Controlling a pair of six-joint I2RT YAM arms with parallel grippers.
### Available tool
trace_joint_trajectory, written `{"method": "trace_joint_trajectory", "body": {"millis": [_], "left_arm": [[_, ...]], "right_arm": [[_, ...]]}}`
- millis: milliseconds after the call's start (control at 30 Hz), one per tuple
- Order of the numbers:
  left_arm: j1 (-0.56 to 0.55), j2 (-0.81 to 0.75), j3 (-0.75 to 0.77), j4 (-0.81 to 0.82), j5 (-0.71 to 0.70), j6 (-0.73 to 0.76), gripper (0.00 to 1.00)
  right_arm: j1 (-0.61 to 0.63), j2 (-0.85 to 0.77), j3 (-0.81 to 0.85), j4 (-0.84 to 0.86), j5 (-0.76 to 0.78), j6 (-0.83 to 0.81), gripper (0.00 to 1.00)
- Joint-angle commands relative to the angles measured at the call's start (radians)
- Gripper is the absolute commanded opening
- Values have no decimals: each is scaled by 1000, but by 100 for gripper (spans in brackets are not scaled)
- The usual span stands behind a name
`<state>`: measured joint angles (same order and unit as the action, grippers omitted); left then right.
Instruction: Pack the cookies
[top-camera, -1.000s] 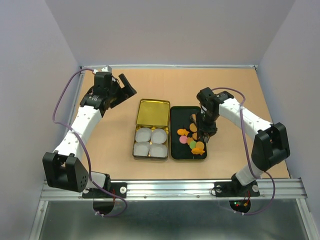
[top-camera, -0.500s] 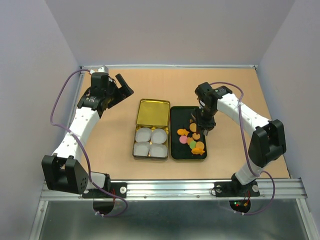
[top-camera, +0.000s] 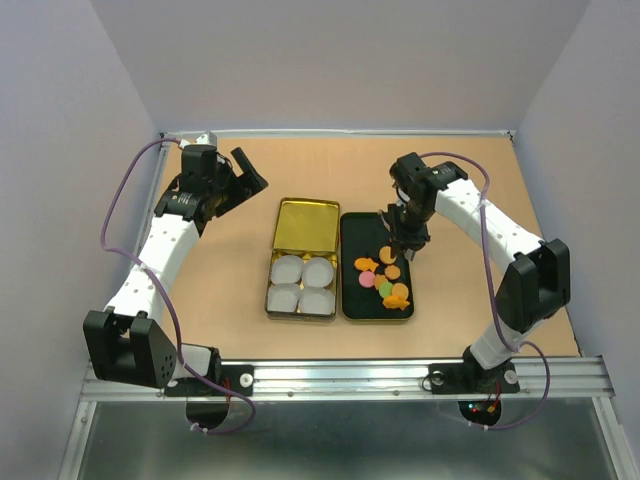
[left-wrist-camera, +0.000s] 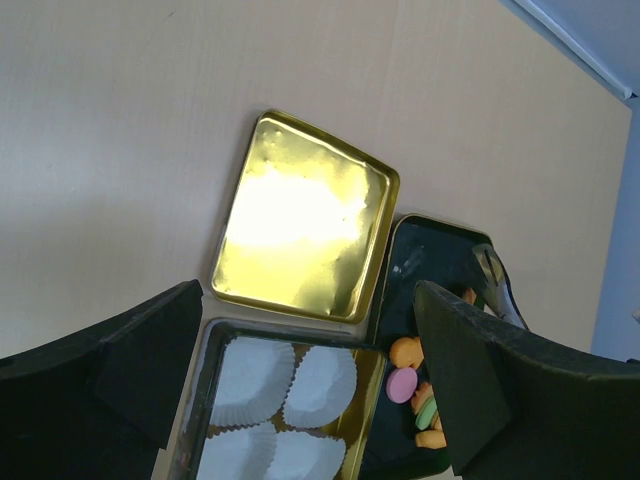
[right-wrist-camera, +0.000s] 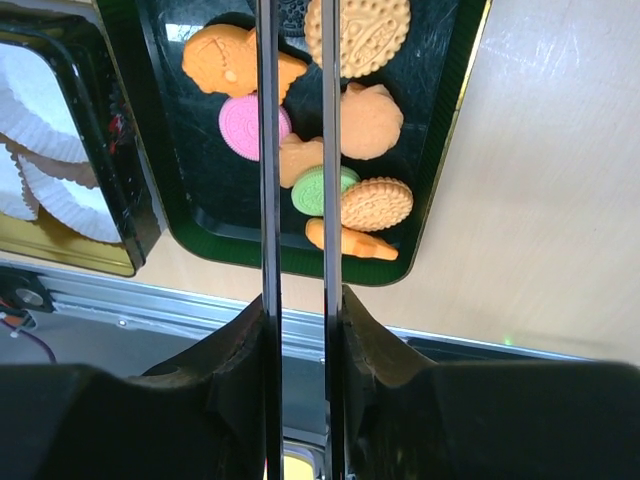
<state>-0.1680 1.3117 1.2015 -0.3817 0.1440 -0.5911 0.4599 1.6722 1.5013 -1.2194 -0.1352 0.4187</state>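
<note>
The cookies (top-camera: 397, 295) lie just below the right hand (top-camera: 402, 250), the nearer one. Its fingers (right-wrist-camera: 268, 200) nearly meet, and they grasp nothing. The left hand (top-camera: 252, 172) is released, well apart.

You're running this in a robot lab test cell, no question. Plain pale walls (top-camera: 330, 60) box in the tan tabletop (top-camera: 330, 165) on three sides. Your white left arm (top-camera: 165, 250) and right arm (top-camera: 490, 225) are bolted to an aluminium rail (top-camera: 340, 378) along its near edge, purple cables (top-camera: 110, 215) loop off them, and tiny status lights (top-camera: 472, 408) glow below the rail.
</note>
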Motion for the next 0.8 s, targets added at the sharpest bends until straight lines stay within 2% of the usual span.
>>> {"method": "trace_joint_trajectory", "body": {"millis": [0, 67, 133, 433, 767], "left_arm": [[4, -14, 12, 33, 12, 2, 98], [4, -15, 4, 33, 16, -3, 98], [2, -15, 0, 35, 17, -4, 98], [2, -17, -11, 40, 28, -6, 98], [2, -29, -29, 43, 26, -1, 98]], "right_arm": [[6, -71, -18, -20, -14, 11, 30], [6, -94, -24, -26, -3, 18, 41], [6, -104, -23, -38, 15, 25, 45], [8, -160, -99, -80, 29, 32, 49], [6, -173, -185, -45, -4, 45, 50]]}}
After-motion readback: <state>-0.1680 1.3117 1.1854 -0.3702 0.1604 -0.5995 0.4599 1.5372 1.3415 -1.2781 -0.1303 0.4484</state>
